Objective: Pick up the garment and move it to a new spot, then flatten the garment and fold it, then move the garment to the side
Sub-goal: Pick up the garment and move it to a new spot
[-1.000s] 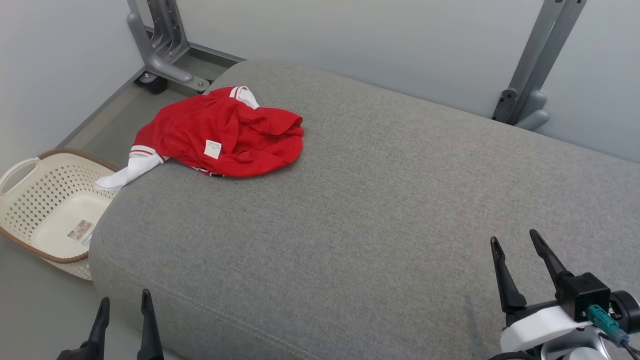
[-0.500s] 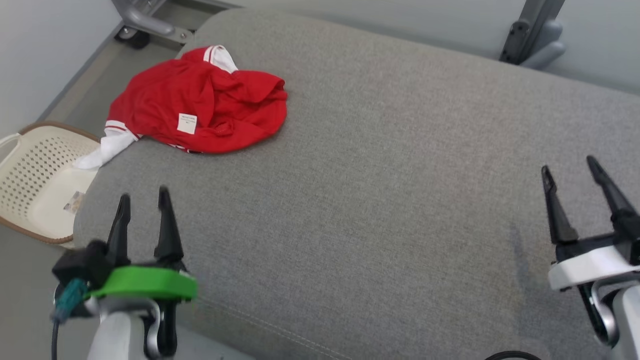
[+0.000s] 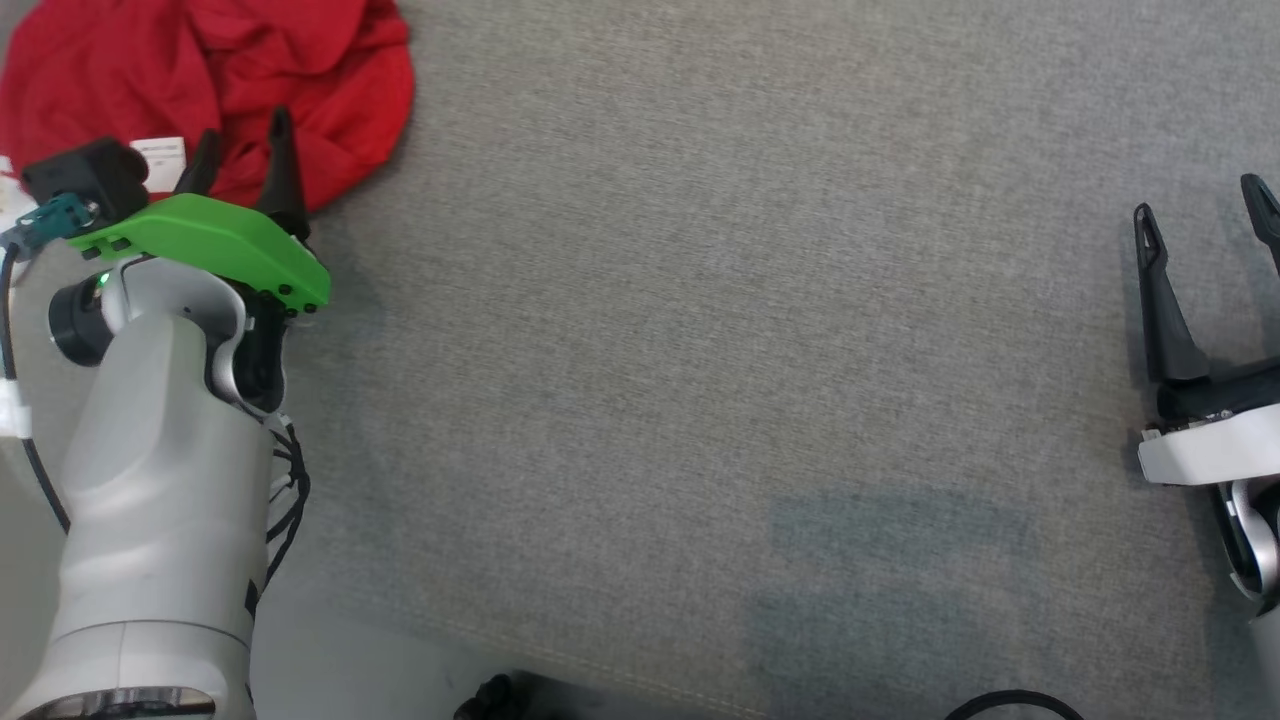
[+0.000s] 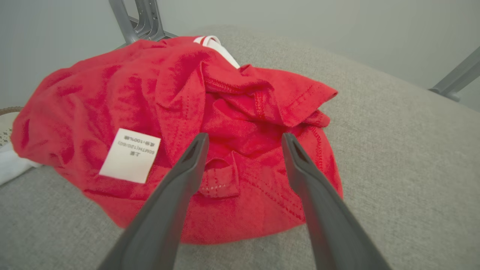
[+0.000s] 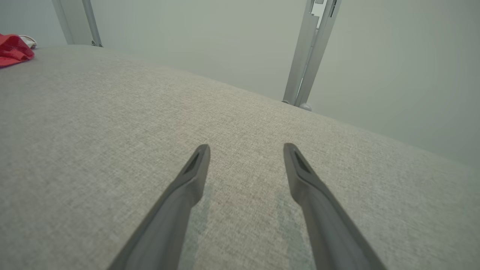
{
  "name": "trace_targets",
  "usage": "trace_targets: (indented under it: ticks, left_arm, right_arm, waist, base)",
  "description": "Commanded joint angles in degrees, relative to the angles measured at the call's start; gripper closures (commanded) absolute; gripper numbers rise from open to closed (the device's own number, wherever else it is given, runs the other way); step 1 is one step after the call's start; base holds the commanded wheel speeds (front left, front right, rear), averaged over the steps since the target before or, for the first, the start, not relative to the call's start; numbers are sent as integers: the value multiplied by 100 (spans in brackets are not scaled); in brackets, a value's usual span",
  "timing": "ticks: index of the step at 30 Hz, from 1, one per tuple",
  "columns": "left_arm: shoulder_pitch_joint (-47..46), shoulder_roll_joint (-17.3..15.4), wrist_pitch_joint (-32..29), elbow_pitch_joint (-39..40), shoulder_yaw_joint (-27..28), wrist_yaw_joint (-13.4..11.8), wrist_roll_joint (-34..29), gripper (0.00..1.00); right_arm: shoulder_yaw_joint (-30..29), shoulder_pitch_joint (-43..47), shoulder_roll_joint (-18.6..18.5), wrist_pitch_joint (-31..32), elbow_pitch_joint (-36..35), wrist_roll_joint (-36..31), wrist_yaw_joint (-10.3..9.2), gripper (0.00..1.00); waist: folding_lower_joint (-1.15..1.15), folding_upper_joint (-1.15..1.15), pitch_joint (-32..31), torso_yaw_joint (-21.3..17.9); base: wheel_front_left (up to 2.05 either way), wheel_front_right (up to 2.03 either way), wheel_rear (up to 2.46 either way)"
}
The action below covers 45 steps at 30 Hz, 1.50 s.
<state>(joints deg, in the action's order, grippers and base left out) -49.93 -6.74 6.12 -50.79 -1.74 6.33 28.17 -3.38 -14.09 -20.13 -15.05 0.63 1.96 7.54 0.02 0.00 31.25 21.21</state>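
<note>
Garment (image 3: 300, 60) is lying bunched at the far left of the cushion (image 3: 700, 300), left gripper (image 3: 245, 128) hovering at its near edge, jaws apart, likely risking pinching one loose fold only or the cushion cover; right gripper (image 3: 1198, 198) is idling wide open, well apart.

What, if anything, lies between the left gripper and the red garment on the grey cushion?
Nothing visible does. The open left gripper points straight at the crumpled red garment on the grey cushion, with no other object between them.
</note>
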Motion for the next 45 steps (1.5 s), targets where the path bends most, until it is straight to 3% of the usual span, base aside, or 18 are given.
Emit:
trace_targets:
  ticks: [1,8,9,10,11,15,21,26,32,39,45]
  left_arm:
    - [-152,-76,-31,-211,72,4,64,0]
    - [-437,-260,-116,-1638,180,-8,225,0]
    - [-437,-249,-63,-1760,181,-19,229,37]
    - [-428,-241,-32,-1864,162,-4,227,92]
    - [-420,-221,0,-1950,122,20,204,100]
    - [-406,-94,379,-1846,247,129,503,100]
    - [-235,-108,718,-773,-281,132,737,100]
    - [427,-150,772,1107,-1043,116,1330,100]
    - [1456,-262,216,3923,-1645,101,1748,100]
    - [2165,-31,-772,6810,-2356,-475,1907,100]
    - [1968,241,-1253,7928,-3068,-914,1974,100]
  right_arm:
    - [-6,-13,15,-17,-58,8,-10,0]
    - [-142,302,86,-4,-302,38,-10,0]
    - [-199,335,101,-4,-338,53,-10,0]
    - [-240,377,126,-4,-361,66,-10,0]
    - [-264,413,157,-4,-364,76,-10,0]
    - [-258,470,306,-4,-283,134,-10,0]
    - [-240,482,608,-5,-156,198,-10,0]
    - [-212,715,920,-10,60,226,-10,0]
    - [-134,903,1233,-11,198,272,-10,0]
    - [-186,1032,1428,-11,319,333,-10,0]
    - [-271,1072,1562,-11,403,372,-10,0]
  waist:
    - [-2,0,690,-728]
    - [-2,0,594,-1074]
    - [-2,0,564,-1088]
    - [-2,0,520,-1091]
    - [-2,0,463,-1090]
    - [-2,0,184,-1110]
    - [-2,0,-237,-1050]
    - [-2,0,-835,-1000]
    - [-2,0,-1411,-1187]
    - [-2,0,-1788,-1571]
    - [-2,0,-1937,-1933]
  base:
    - [0,0,0]
    - [0,0,0]
    - [0,0,0]
    - [0,0,0]
    - [0,0,0]
    - [0,0,0]
    - [0,0,0]
    - [0,0,0]
    - [0,0,0]
    - [0,0,0]
    - [0,0,0]
